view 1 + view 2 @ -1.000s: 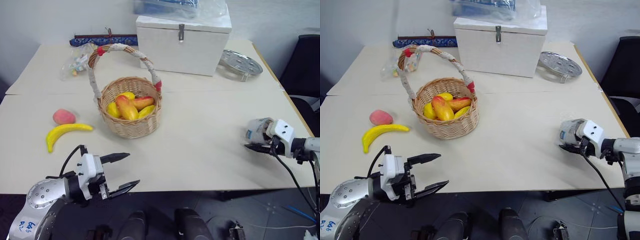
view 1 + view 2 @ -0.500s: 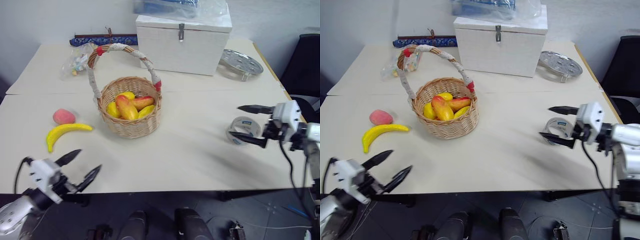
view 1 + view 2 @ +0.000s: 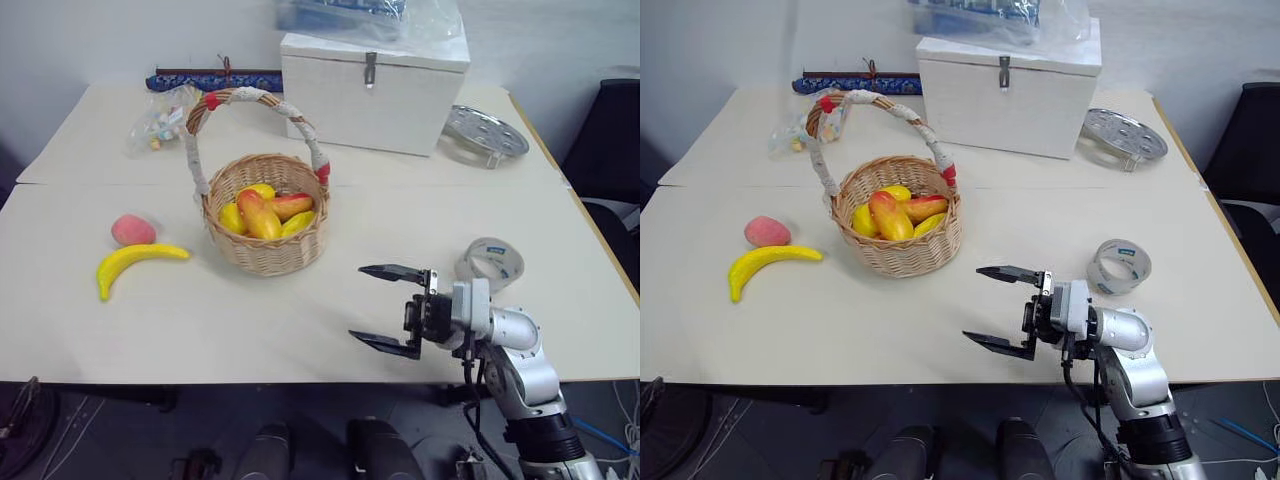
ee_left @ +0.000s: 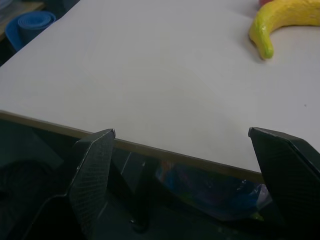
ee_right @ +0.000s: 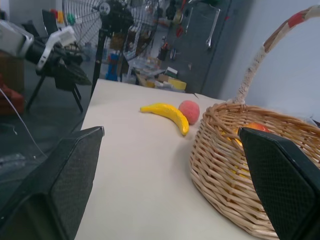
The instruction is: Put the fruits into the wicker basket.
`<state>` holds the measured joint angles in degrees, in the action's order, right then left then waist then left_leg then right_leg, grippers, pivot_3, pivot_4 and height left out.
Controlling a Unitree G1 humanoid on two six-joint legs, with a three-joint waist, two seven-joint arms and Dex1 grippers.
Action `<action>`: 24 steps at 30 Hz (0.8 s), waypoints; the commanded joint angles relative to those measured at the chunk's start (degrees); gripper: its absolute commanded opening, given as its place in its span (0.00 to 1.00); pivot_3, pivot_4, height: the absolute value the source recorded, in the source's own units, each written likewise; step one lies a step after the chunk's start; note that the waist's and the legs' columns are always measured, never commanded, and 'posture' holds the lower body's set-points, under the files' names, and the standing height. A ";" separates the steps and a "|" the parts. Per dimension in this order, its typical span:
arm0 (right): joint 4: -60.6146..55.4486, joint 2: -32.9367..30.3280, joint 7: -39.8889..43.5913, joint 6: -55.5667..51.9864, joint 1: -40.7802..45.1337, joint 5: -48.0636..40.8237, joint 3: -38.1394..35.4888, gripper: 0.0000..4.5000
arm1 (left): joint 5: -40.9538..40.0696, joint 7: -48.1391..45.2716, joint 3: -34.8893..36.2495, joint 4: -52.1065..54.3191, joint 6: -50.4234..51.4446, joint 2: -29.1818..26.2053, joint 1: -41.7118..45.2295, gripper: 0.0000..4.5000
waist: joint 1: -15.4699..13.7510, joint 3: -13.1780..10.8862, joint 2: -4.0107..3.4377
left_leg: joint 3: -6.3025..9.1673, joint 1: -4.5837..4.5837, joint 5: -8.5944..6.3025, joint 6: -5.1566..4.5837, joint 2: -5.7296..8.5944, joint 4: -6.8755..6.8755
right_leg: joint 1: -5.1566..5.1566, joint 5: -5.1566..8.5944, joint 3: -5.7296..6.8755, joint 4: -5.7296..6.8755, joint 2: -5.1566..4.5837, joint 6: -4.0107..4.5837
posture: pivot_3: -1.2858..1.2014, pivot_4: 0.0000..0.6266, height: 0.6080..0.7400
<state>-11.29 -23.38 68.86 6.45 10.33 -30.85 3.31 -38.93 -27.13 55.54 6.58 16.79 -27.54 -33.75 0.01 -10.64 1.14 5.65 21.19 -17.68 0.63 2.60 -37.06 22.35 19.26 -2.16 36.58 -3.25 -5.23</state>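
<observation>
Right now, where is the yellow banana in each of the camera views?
Left eye view: banana on the table, left of the wicker basket.
Right eye view: same place.
Left wrist view: upper right corner.
Right wrist view: centre, beside the peach.
Shared landmark: the peach beside it.

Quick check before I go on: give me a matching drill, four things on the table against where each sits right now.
Things:
1. banana
2. peach
3. tape roll
4. right hand

Places:
A. on the table just behind the banana
B. over the near edge, open and empty, pointing toward the basket side
C. on the table left of the basket, at the front
D. on the table just beyond the right hand's wrist

Pairs: 1-C, 2-A, 3-D, 4-B
</observation>
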 commanded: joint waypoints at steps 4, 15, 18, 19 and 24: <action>-3.00 1.06 -2.76 -1.91 3.38 -2.20 -0.15 0.99 | -5.51 -2.17 1.13 1.93 12.11 -14.85 5.24 1.00 | -0.03 -0.03 -0.05 | 0.03 0.01 0.02 0.05 0.00 0.04 | 0.03 0.01 0.04 0.04 0.00 0.06 | 0.52 0.24 1.00; -1.90 2.93 -8.27 -4.64 6.79 0.53 1.47 0.99 | 4.92 -11.67 -24.73 -24.26 22.82 -35.73 33.78 1.00 | 1.84 -0.04 -0.08 | -0.09 0.04 0.27 0.53 0.07 0.64 | 0.75 0.07 0.23 0.32 -0.03 0.18 | 0.52 0.24 1.00; -3.19 2.47 -13.82 -7.07 7.32 3.69 0.90 0.99 | 7.35 -12.72 -27.45 -29.37 22.20 -35.37 38.31 1.00 | 2.04 -0.03 -0.06 | -0.09 0.06 0.34 0.67 0.14 0.80 | 1.28 0.07 0.29 0.81 -0.03 0.19 | 0.52 0.24 1.00; -4.04 1.68 -17.17 -9.57 7.57 6.18 0.88 0.99 | 8.18 -12.91 -28.27 -31.17 21.88 -35.08 39.85 1.00 | 2.05 -0.03 -0.06 | -0.11 0.08 0.34 0.69 0.14 0.81 | 1.39 0.08 0.31 0.86 -0.03 0.20 | 0.52 0.24 1.00; -7.84 0.49 -24.34 -17.23 8.31 11.03 2.84 0.99 | 10.89 -15.42 -31.98 -38.08 21.38 -33.45 46.39 1.00 | 1.59 -0.02 -0.04 | -0.17 0.09 0.32 0.70 0.20 0.71 | 1.50 0.09 0.29 0.85 -0.08 0.22 | 0.52 0.24 1.00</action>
<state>-15.61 -23.24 45.91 -10.02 18.01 -20.20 5.37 -29.10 -41.51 23.68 -29.93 38.96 -60.94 11.58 1.60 -10.67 1.09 5.48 21.27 -17.36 1.33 2.79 -36.37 23.85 19.34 -1.88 37.46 -3.33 -5.00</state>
